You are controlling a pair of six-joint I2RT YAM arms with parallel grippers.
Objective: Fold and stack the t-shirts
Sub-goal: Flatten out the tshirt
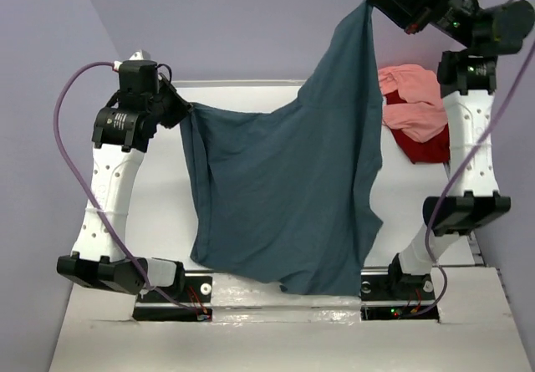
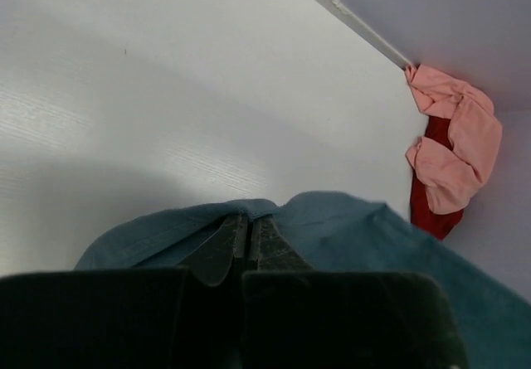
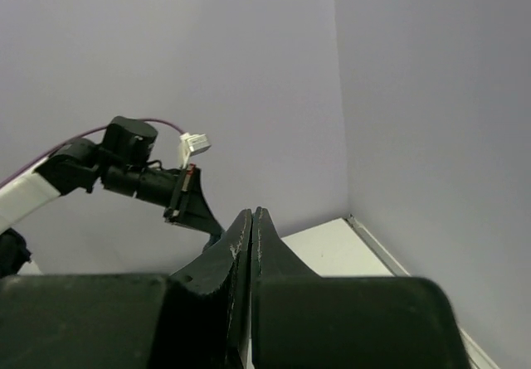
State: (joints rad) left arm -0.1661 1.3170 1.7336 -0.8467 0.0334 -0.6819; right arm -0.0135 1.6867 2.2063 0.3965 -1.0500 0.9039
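White table w/ faint grain; thin white strip along its far edge. Pale lilac walls behind & both sides.

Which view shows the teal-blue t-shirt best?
Top external: the whole teal-blue t-shirt hangs spread between the left claw and right claw. Left wrist shows only the pinched edge and some cloth; right wrist shows none of it.

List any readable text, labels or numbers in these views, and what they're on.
Nothing here can be read.
Motor label on the left arm: white print, too small to read.
No print visible on the teal t-shirt, pink t-shirt or red t-shirt.
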